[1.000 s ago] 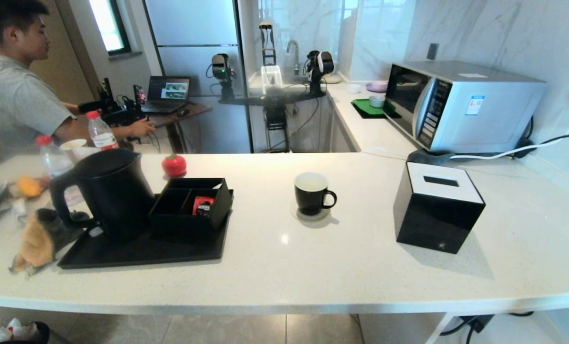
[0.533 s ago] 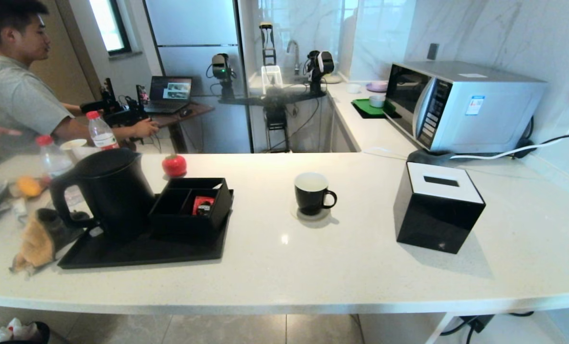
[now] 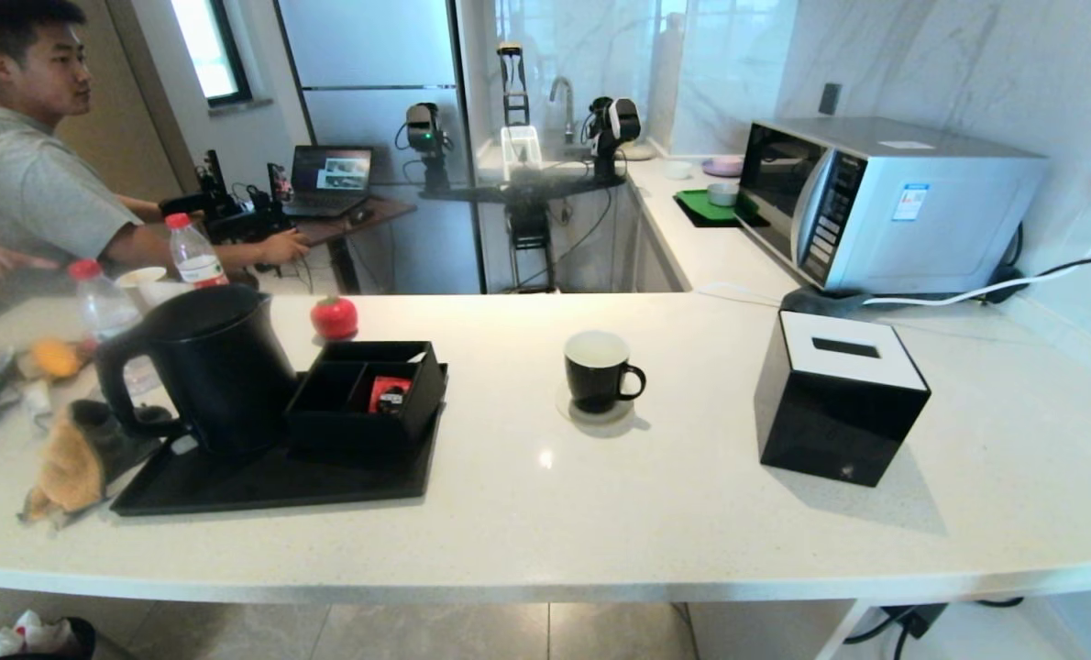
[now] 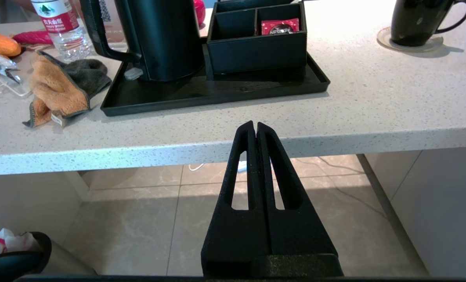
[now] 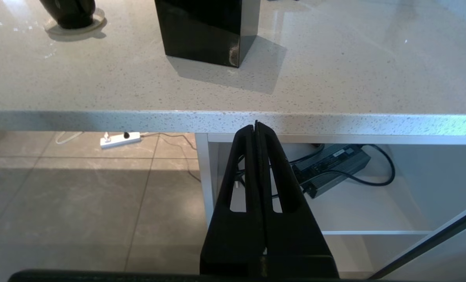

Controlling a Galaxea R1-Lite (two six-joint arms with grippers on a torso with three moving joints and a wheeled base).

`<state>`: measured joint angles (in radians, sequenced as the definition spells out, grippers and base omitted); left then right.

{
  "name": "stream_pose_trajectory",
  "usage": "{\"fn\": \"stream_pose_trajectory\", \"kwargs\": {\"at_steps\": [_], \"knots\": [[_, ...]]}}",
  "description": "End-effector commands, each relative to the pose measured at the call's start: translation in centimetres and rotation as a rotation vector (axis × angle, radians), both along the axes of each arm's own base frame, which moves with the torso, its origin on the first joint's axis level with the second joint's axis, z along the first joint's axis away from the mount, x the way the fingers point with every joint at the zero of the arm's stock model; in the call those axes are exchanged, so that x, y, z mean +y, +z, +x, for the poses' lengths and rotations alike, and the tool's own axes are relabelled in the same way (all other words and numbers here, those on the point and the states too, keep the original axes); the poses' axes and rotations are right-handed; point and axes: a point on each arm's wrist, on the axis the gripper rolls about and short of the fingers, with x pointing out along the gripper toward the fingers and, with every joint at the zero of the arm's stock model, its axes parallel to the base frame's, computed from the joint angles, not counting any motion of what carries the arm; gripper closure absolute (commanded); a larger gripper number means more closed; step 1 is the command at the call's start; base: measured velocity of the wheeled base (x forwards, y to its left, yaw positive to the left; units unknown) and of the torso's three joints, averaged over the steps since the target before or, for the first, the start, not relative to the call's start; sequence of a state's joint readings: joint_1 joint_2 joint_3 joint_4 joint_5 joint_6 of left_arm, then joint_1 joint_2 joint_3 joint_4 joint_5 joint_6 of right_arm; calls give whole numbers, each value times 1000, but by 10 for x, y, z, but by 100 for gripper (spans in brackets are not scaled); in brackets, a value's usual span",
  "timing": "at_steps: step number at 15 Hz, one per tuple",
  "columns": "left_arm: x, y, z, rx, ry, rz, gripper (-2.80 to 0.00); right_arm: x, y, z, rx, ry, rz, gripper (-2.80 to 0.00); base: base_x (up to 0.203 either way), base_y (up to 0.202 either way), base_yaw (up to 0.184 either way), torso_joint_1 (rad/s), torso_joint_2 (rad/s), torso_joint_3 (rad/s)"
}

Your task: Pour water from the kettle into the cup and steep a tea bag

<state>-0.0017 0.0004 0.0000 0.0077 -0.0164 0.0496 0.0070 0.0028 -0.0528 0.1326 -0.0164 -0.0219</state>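
Note:
The black kettle stands on a black tray at the counter's left, its handle pointing left; it also shows in the left wrist view as the kettle. The black cup with white inside sits on a coaster mid-counter, handle to the right, and the cup appears again from the left wrist. The tea bag shows as the red packet in the black divided box. My left gripper is shut and empty, below and in front of the counter edge. My right gripper is likewise shut and empty, low before the edge. Neither arm shows in the head view.
A black divided box with a red packet sits on the tray. A black tissue box stands right of the cup, a microwave behind. Water bottles, a cloth and a red tomato-like thing lie left. A person sits beyond.
The person in the background shifts a little and a hand comes in at the far left edge. Nothing on the counter has moved.

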Motion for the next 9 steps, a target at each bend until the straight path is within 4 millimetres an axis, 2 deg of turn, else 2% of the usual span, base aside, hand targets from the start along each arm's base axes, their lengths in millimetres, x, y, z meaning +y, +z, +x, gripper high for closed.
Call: {"fn": "stream_pose_trajectory", "kwargs": {"at_steps": [1, 9], "knots": [[0, 0, 0, 0, 0, 0, 0, 0, -1, 0, 0, -5, 20, 0, 0, 0, 0, 0, 0, 0], [0, 0, 0, 0, 0, 0, 0, -1, 0, 0, -1, -28, 58, 0, 0, 0, 0, 0, 0, 0]]}}
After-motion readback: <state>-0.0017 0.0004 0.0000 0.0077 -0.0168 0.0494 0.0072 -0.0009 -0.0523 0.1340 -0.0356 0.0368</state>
